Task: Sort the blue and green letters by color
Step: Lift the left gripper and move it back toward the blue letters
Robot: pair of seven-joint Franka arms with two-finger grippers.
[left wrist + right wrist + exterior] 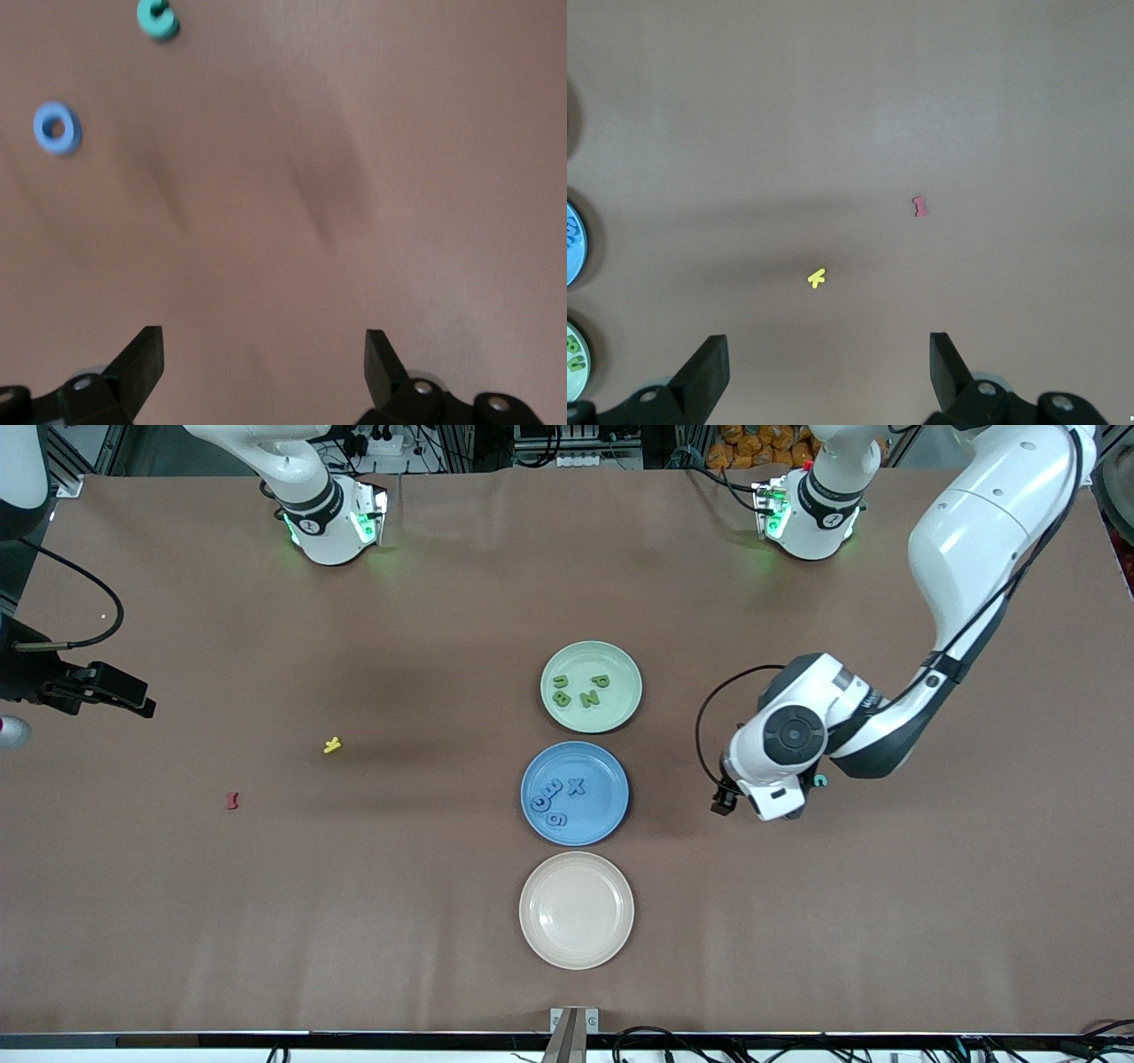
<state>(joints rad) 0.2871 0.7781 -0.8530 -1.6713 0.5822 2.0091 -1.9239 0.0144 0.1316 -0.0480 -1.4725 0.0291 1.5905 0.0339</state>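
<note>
Three round plates sit in a row mid-table. Pale green plate (591, 687), farthest from front cam, holds four olive green foam letters (580, 689) (n, B, N, P). Blue plate (575, 794) next, holds four mid-blue foam letters (556, 799) (X, E, O, g). Cream plate (576, 910) nearest front cam, nothing on it.

L gripper (264, 354) over bare brown tablecloth (354, 921), toward left arm's end of table, beside blue plate; fingers spread wide, pinching nothing. Left wrist view: small teal foam letter c (158, 19) and small blue foam ring letter O (58, 127) lie on cloth near each other, apart from the fingers. Front view shows only the teal c (819, 780), at edge of the L arm's wrist.

R gripper (829, 356) at right arm's end of table, spread wide, empty; arm waits. Small yellow foam letter (332, 746) and small dark red foam letter (233, 801) on cloth toward that end, apart from each other and plates.
</note>
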